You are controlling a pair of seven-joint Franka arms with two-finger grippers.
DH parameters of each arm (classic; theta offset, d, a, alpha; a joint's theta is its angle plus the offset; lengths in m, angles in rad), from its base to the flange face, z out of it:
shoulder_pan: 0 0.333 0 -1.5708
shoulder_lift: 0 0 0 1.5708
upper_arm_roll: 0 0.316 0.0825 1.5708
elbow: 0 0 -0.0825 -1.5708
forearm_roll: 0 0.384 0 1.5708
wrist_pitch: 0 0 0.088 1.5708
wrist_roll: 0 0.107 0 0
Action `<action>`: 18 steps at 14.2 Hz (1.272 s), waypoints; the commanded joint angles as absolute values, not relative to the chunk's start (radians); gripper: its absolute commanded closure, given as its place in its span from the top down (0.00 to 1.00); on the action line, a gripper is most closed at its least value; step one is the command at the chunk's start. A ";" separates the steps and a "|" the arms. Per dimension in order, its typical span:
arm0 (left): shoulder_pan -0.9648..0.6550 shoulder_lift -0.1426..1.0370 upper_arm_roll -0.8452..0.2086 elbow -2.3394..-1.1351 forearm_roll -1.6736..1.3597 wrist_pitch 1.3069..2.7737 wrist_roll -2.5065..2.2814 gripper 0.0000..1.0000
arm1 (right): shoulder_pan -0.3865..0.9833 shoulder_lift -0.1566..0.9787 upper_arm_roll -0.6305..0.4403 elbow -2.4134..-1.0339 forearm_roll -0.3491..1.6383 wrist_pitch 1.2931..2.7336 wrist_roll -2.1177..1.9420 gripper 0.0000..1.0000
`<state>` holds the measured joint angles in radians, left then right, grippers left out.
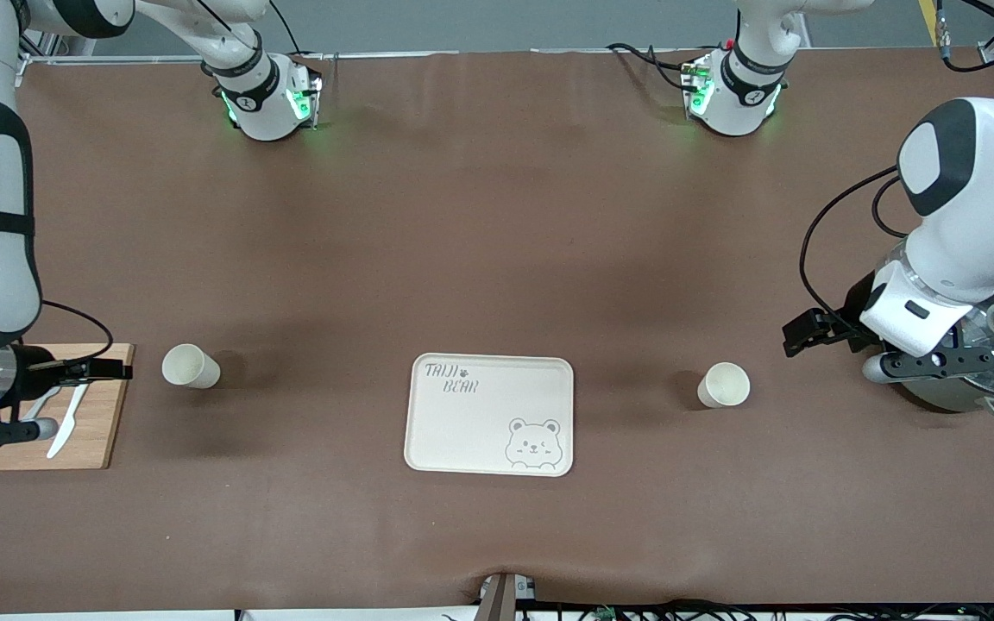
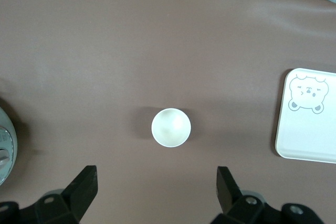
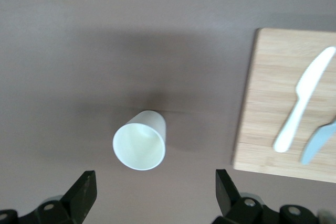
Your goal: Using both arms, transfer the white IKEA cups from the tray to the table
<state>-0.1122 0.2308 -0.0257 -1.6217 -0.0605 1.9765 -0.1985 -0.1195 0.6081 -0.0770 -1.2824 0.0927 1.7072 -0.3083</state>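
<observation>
Both pincers, left pincer (image 2: 155, 192) and right pincer (image 3: 155, 192), gape empty above plain cream-white, handleless, upright cups (image 2: 171, 127) (image 3: 139, 140).

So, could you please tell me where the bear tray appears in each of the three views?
Front view: the tray lies on the table between the two cups.
Left wrist view: its bear corner shows at the picture's edge.
Right wrist view: not in it.
Shared landmark: the cup toward the left arm's end.
</observation>
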 commanded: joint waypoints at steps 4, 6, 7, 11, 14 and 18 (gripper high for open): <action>-0.113 0.245 -0.025 -1.591 -0.075 1.947 -0.267 1.00 | -0.135 0.607 -0.060 -1.187 -0.003 1.687 -0.308 1.00; -0.114 0.250 -0.025 -1.591 -0.074 1.948 -0.265 1.00 | -0.140 0.604 -0.057 -1.178 0.006 1.686 -0.307 1.00; -0.112 0.252 -0.025 -1.592 -0.072 1.947 -0.264 1.00 | -0.137 0.598 -0.057 -1.172 0.005 1.684 -0.307 1.00; -0.085 0.249 -0.023 -1.571 -0.074 1.947 -0.247 1.00 | -0.127 0.503 -0.052 -1.207 0.012 1.684 -0.317 1.00; -0.069 0.249 -0.025 -1.566 -0.074 1.947 -0.245 1.00 | -0.123 0.480 -0.049 -1.203 0.018 1.642 -0.316 1.00; -0.069 0.249 -0.025 -1.545 -0.074 1.947 -0.248 1.00 | -0.103 0.462 -0.051 -1.193 0.005 1.631 -0.308 1.00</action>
<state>-0.0698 0.2405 -0.0244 -1.5877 -0.0605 1.9701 -0.2552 -0.1118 0.4990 -0.0552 -1.1711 0.0224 1.6434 -0.3084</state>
